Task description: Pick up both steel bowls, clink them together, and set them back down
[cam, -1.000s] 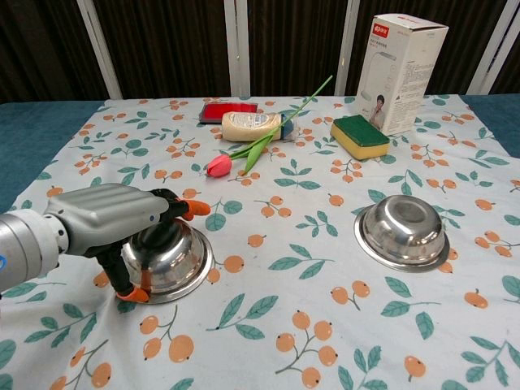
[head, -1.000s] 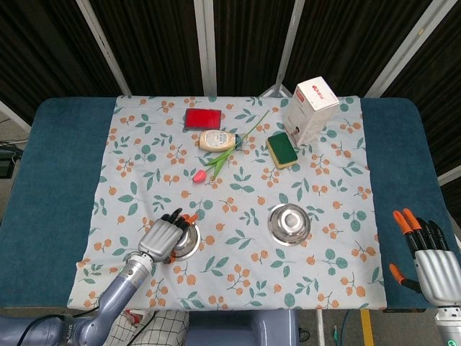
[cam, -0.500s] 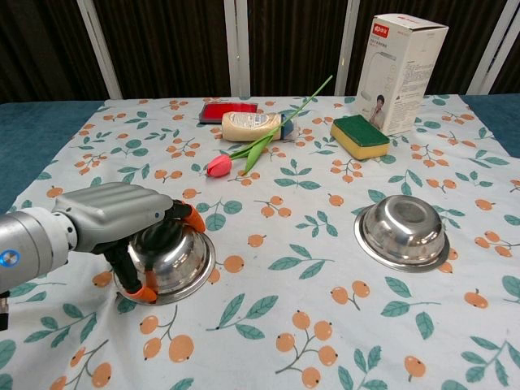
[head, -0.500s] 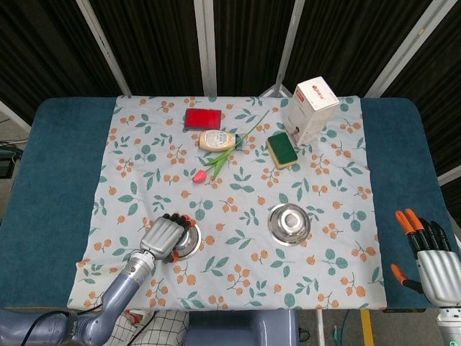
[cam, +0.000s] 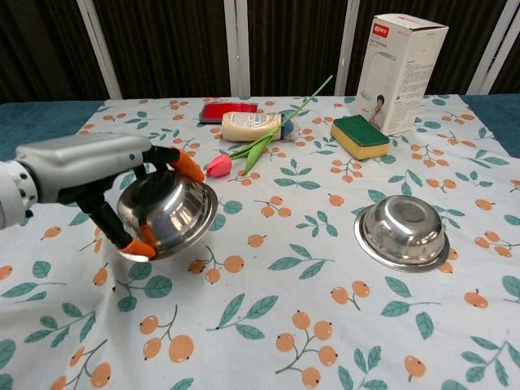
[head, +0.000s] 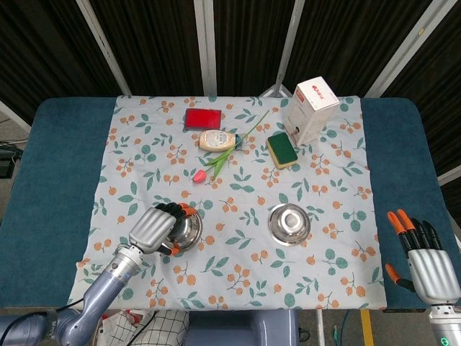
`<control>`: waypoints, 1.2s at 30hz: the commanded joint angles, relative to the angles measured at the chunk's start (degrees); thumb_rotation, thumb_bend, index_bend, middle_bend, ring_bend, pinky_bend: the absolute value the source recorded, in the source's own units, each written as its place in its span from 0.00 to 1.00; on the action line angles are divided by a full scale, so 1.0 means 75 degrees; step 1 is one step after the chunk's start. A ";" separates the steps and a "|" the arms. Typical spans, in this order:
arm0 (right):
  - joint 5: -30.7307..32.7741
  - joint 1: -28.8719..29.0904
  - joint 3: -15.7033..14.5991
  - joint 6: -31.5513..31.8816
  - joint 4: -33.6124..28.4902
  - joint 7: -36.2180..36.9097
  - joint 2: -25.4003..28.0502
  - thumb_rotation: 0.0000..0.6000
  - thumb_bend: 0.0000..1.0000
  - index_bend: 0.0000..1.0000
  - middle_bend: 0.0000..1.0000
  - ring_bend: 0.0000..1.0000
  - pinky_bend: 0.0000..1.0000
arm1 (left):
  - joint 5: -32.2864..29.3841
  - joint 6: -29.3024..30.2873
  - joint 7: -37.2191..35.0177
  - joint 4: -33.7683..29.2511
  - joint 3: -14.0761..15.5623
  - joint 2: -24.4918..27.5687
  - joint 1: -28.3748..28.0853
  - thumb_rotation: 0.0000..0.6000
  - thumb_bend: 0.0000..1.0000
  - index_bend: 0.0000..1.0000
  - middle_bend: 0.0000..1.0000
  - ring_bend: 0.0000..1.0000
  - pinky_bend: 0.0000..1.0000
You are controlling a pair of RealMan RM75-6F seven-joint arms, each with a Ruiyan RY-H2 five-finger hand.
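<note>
- Chest view shows the left hand (cam: 89, 175) holding the left steel bowl (cam: 168, 213) clear of the floral cloth (cam: 284, 325), thumb under the near rim and fingers (cam: 185, 165) hooked over the far rim, so the bowl is pinched across its width.
- The bowl is tilted in that hold, its dome turned toward the camera and somewhat to the robot's left, with the rim raised at the far side.
- Head view places the lifted bowl (head: 187, 228) to the left of the cloth's middle, with the left hand (head: 153, 228) on its outer, left side.
- The right steel bowl (head: 289, 223) sits upside down and flat on the cloth, well apart from the lifted one and untouched; in the chest view it (cam: 402, 231) lies off to the right at about the same depth.
- The right hand (head: 425, 263) hangs off the cloth's right edge over the blue table (head: 50, 180), fingers spread and holding nothing; the chest view does not show it.
- The relation that matters: the resting bowl lies inward, to the left, of the right hand and a little farther from the robot, so I judge that hand must travel inward and come down over the dome to take the rim.
- The two hands are about equally far from that bowl; the left is occupied.
- Being round, the bowl has no long axis, so any approach angle around the rim should serve.
</note>
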 commanded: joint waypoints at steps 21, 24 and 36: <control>0.0555 0.2195 0.0457 -0.3207 0.0021 -0.0866 -0.1274 1.00 0.31 0.00 0.00 0.00 0.00 | 0.1458 0.1508 -0.1544 -0.0978 -0.0242 0.1971 0.0883 1.00 0.55 0.43 0.56 0.49 0.71; 0.0901 0.2432 0.0580 -0.3552 0.0079 -0.1031 -0.1472 1.00 0.31 0.00 0.00 0.00 0.00 | 0.1532 0.1550 -0.1765 -0.0930 -0.0235 0.2051 0.0941 1.00 0.55 0.39 0.56 0.49 0.71; 0.1837 0.3136 0.0826 -0.4299 0.0552 -0.1998 -0.2142 1.00 0.31 0.00 0.00 0.00 0.00 | 0.1706 0.1473 -0.2244 -0.0461 -0.0211 0.1998 0.0969 1.00 0.56 0.39 0.56 0.49 0.71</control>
